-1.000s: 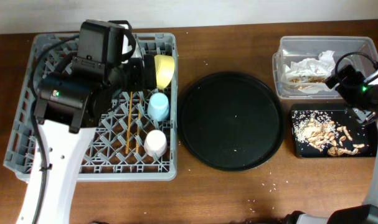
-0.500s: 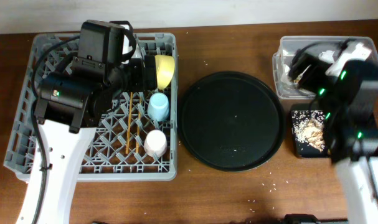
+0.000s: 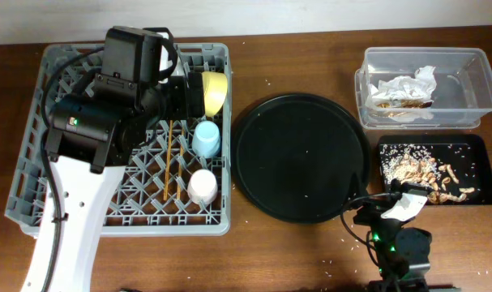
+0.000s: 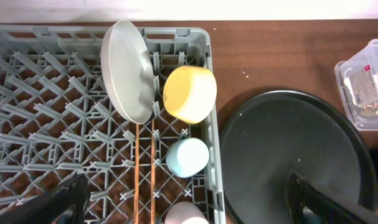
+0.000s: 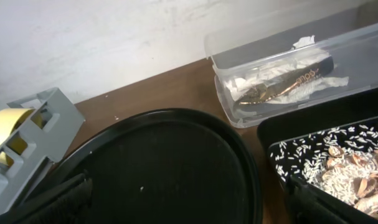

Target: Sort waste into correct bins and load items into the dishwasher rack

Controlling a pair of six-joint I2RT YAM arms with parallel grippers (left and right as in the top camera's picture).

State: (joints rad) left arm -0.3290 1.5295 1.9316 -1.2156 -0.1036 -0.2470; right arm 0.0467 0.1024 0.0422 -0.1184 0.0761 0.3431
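The grey dishwasher rack (image 3: 28, 174) holds a yellow bowl (image 3: 216, 91), a light-blue cup (image 3: 207, 139), a pink cup (image 3: 203, 186) and wooden chopsticks (image 3: 168, 158). In the left wrist view a pale plate (image 4: 127, 71) stands on edge beside the bowl (image 4: 190, 93). My left gripper (image 4: 189, 208) hangs open and empty above the rack. The clear tub (image 3: 464, 61) holds white napkins (image 3: 404, 86). The shallow black tray (image 3: 472, 144) holds brown scraps (image 3: 428, 172) and rice. My right gripper (image 5: 189, 205) is open and empty, low at the table's front, facing the bins.
A large round black tray (image 3: 301, 158) lies between the rack and the bins, with a few rice grains on it. Loose grains dot the wooden table (image 3: 310, 251) near the front. My right arm (image 3: 395, 239) sits at the front edge.
My right arm has swung away from above the bins down to the table's front edge. The bins now show fully. The left arm has not moved.
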